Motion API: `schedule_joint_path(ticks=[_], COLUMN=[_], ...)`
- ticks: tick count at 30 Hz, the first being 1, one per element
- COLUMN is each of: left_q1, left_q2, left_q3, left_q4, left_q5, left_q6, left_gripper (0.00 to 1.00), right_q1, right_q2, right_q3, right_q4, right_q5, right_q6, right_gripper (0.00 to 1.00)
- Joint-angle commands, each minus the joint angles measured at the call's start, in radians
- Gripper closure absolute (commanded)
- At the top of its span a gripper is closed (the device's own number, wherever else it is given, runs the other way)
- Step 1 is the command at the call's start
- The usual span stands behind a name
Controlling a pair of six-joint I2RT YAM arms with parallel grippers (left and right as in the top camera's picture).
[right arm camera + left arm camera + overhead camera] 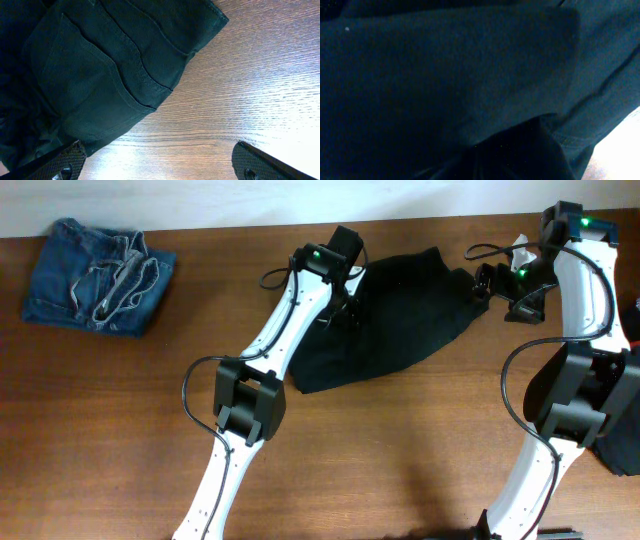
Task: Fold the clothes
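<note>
Two garments lie far back on the wood-grain table (120, 430): folded, faded blue jeans (98, 275) far left, matte black trousers (400, 320) (stitched pocket seams showing) at centre. The left gripper (345, 308) is pinched shut on their left edge. The right gripper (160, 167) gapes wide over bare wood just beside their waist, holding nothing.

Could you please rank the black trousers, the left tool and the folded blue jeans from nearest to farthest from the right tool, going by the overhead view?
1. black trousers, just beside the right tool, on its left.
2. left tool, at the trousers' other edge, further left.
3. blue jeans, folded, far off to the left.
</note>
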Motion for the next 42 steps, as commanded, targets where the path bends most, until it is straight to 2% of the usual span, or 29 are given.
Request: schedule_joint_path(ticks=[1,6,10,11,12,13,14,15,19,23,29,32,42], left_q1=[-0.028,-0.026,-0.015,-0.013,-0.011,-0.009,-0.007,-0.005,-0.005,0.01,0.038,0.039,0.046], left_q2=[0.05,0.041,0.027,0.023,0.018,0.011,0.007,0.003,-0.002,-0.003,-0.003,-0.003,-0.002], left_q3=[-0.011,0.031,0.152,0.189,0.222,0.264,0.296,0.331,0.431,0.454,0.449,0.449,0.449], left_q4=[0.0,-0.027,-0.121,-0.149,-0.173,-0.203,-0.226,-0.249,-0.324,-0.372,-0.372,-0.372,-0.372], left_q5=[0.035,0.033,0.033,0.032,0.032,0.03,0.024,0.011,-0.055,-0.095,-0.096,-0.104,-0.215], left_q6=[-0.009,0.021,0.061,0.072,0.082,0.091,0.091,0.091,0.091,0.088,0.079,0.079,0.079], left_gripper=[0.96,0.94,0.8,0.73,0.59,0.42,0.16,0.01,0.01,0.01,0.01,0.01,0.01], right_q1=[-0.005,-0.005,-0.006,-0.006,-0.006,-0.006,-0.006,-0.006,-0.005,-0.005,-0.006,-0.005,-0.005], right_q2=[0.002,0.002,0.002,0.002,0.002,0.002,0.002,0.002,0.002,0.005,0.063,0.1,0.152], right_q3=[-0.005,-0.005,-0.005,-0.005,-0.005,-0.005,-0.005,-0.005,-0.005,-0.007,-0.01,-0.01,-0.01], right_q4=[-0.001,0.0,0.008,0.013,0.02,0.024,0.027,0.031,0.066,0.122,0.197,0.21,0.305], right_q5=[-0.013,-0.012,-0.012,-0.011,-0.011,-0.011,-0.011,-0.009,0.018,0.017,0.013,0.005,-0.095], right_q6=[-0.014,-0.014,-0.014,-0.014,-0.014,-0.014,-0.014,-0.014,-0.023,-0.075,-0.093,-0.157,-0.178], right_gripper=[0.01,0.01,0.01,0.01,0.01,0.01,0.01,0.01,0.01,0.01,0.01,0.01,0.01])
